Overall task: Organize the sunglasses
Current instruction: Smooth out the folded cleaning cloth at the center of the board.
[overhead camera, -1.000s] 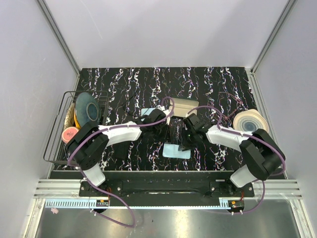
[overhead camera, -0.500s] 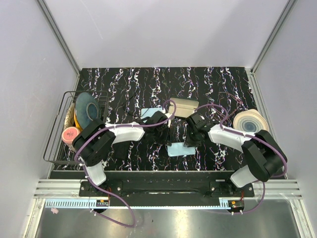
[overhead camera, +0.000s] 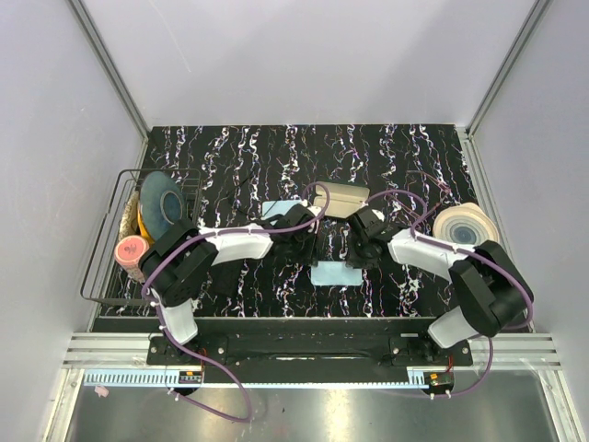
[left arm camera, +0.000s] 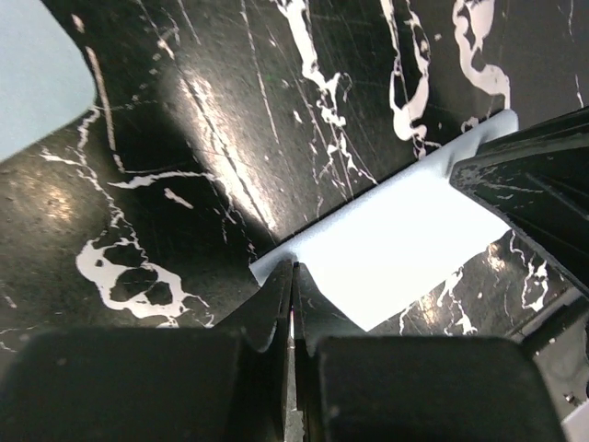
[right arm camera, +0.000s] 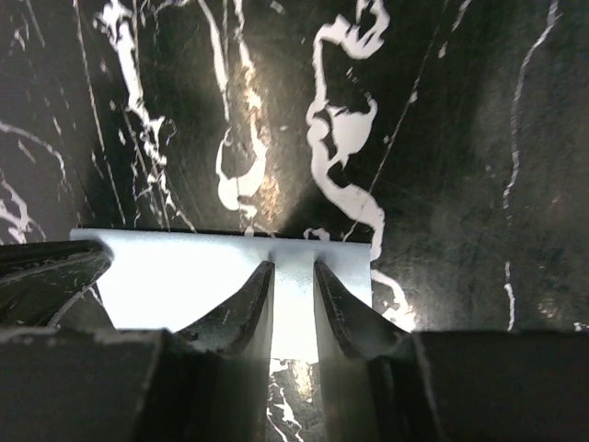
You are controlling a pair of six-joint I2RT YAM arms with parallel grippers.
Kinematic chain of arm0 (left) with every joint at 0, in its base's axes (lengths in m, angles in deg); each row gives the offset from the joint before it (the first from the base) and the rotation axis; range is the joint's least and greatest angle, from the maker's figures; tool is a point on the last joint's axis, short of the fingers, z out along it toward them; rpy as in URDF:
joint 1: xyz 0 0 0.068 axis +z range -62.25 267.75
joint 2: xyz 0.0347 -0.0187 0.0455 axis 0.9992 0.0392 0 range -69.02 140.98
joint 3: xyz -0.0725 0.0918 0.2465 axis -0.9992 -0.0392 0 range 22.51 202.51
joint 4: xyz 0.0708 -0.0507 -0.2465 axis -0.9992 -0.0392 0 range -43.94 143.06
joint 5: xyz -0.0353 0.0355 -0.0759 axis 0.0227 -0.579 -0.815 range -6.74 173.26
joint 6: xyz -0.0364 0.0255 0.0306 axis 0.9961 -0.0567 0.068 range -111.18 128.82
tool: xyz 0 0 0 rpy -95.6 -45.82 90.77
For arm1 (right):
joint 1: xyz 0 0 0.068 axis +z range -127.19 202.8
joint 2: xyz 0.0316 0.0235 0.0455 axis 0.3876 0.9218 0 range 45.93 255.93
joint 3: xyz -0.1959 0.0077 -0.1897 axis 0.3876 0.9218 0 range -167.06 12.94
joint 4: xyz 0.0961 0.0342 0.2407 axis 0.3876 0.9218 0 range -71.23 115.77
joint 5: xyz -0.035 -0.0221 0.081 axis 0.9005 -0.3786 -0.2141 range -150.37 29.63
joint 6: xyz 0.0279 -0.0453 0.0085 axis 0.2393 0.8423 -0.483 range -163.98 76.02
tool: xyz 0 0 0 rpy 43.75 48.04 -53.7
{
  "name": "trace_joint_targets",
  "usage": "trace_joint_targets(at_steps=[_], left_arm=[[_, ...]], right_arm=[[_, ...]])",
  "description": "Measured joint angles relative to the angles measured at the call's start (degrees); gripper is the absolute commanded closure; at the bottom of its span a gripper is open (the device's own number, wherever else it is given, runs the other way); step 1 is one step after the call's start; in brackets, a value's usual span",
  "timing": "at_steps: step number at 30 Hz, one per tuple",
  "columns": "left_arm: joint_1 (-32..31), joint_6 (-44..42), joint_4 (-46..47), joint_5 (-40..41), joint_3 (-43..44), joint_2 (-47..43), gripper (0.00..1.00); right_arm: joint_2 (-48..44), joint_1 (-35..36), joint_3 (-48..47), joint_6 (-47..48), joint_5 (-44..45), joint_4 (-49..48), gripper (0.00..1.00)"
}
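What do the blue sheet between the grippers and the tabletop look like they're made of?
The blue sheet looks like thin soft fabric, probably a lens cloth: evenly matte, edge puckered where the left gripper pinches it. The tabletop seems a glossy black marble-print laminate or film: bright reflections, fine scratches.

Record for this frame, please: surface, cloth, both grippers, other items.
surface: black marbled table
cloth: light blue, between the two grippers
left gripper: shut on the cloth's edge
right gripper: fingers slightly apart at the cloth's edge; grip unclear
case: beige, beyond the grippers
rack: wire, at the table's left edge
sunglasses: not made out
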State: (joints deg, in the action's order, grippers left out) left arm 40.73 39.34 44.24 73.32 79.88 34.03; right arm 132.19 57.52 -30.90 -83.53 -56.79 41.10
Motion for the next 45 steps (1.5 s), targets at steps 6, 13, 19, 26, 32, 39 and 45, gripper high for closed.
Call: trace_joint_targets(at_steps=[6,13,19,26,32,39,45], left_arm=[[0.11,0.04,-1.57,2.71,1.46,0.52,0.98],[1.05,0.76,-1.66,4.42,1.84,0.7,0.85],[1.62,1.09,-2.27,6.8,1.03,-1.07,0.59],[1.81,4.98,-3.17,7.89,-1.9,-5.46,0.53],[1.81,10.67,-4.72,8.11,-2.93,-6.05,0.59],[0.81,18.27,-5.09,8.48,-3.85,-5.84,0.62],[-0.39,21.92,-4.17,8.48,-3.76,-4.7,0.64]], right_arm=[[1.14,-1.44,-0.85,-0.02,0.59,-1.11,0.71],[1.16,-4.04,-0.83,-1.27,3.08,-2.86,0.61],[-2.62,-4.52,-0.76,-0.76,4.74,-1.09,0.49],[-4.17,-4.52,-0.72,0.72,4.2,0.9,0.5],[-2.34,-4.52,-0.72,3.17,1.27,1.22,0.6],[0.24,-4.52,-0.85,6.03,-1.62,2.01,0.66],[0.52,-4.52,-0.9,8.33,-4.15,1.95,0.69]])
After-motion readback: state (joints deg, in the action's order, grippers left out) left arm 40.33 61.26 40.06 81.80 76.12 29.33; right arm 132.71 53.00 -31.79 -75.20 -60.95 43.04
